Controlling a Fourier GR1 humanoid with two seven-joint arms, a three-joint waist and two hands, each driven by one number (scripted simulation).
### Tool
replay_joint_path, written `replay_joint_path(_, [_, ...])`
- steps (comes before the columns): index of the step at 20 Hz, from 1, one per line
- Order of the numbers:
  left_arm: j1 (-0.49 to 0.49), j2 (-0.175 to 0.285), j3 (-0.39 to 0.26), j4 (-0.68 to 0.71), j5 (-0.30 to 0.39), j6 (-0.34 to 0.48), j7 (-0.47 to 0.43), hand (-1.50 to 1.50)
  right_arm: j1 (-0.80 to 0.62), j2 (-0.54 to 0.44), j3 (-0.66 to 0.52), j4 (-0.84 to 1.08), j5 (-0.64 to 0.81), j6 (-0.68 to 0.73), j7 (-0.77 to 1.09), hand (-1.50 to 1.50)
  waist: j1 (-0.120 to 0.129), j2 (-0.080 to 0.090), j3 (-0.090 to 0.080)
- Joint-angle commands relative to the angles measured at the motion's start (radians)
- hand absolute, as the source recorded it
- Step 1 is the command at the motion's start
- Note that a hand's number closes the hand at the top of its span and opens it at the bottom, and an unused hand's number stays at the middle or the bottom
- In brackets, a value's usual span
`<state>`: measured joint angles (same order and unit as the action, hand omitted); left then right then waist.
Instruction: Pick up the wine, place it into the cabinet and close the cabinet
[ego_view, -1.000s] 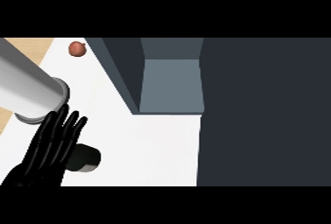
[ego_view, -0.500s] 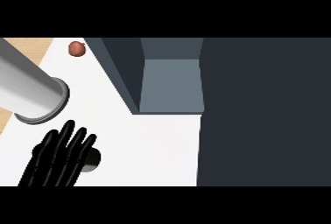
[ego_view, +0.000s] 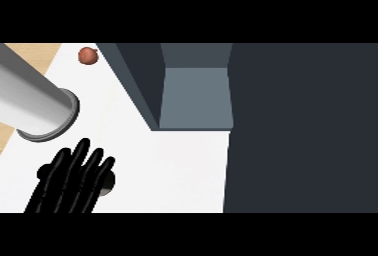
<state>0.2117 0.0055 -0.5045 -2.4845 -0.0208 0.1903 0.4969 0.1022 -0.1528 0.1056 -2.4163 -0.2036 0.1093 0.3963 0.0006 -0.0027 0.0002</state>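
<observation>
Head view shows the left robot hand (ego_view: 70, 180) drawn lower, fingers straight across the mostly hidden wine (ego_view: 109, 186) on the desk (ego_view: 177, 170), gripping nothing, so pick-up looks pending while the cabinet (ego_view: 193, 95) waits open.

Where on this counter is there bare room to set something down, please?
Bare counter lies between the left hand and the dark panel, in front of the cabinet; a narrower strip runs between grey cylinder and cabinet. Crowded lower left, under the hand.
</observation>
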Motion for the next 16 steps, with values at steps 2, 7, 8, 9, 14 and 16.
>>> replay_joint_path(2, [-0.005,0.03,0.054,-0.161,-0.019,0.029,0.095,-1.5,-0.003,-0.008,-0.009,-0.108,-0.012,-0.029,0.088,-1.5,0.0,0.0,0.0])
replay_joint_path(7, [-0.061,0.048,0.125,-0.164,-0.027,0.059,0.155,-1.5,-0.006,-0.012,-0.001,-0.166,0.0,-0.047,0.128,-1.5,-0.006,-0.002,0.0])
replay_joint_path(8, [-0.027,0.077,0.16,-0.212,0.018,0.04,0.16,-1.5,-0.045,-0.018,-0.043,-0.094,-0.024,-0.037,0.096,-1.5,0.002,-0.001,0.0])
replay_joint_path(9, [-0.072,0.059,0.167,-0.142,0.008,0.045,0.134,-1.5,-0.068,-0.02,-0.025,-0.145,-0.021,-0.063,0.166,-1.5,-0.002,-0.001,-0.001])
replay_joint_path(14, [-0.054,0.075,0.238,-0.12,0.029,0.037,0.118,-1.5,-0.06,0.015,0.014,-0.121,0.032,-0.079,0.134,-1.5,0.0,0.0,-0.001])
replay_joint_path(16, [-0.047,0.106,0.291,-0.199,0.067,0.024,0.173,-1.5,-0.089,-0.029,-0.075,-0.13,-0.045,-0.066,0.158,-1.5,0.002,-0.002,0.0])
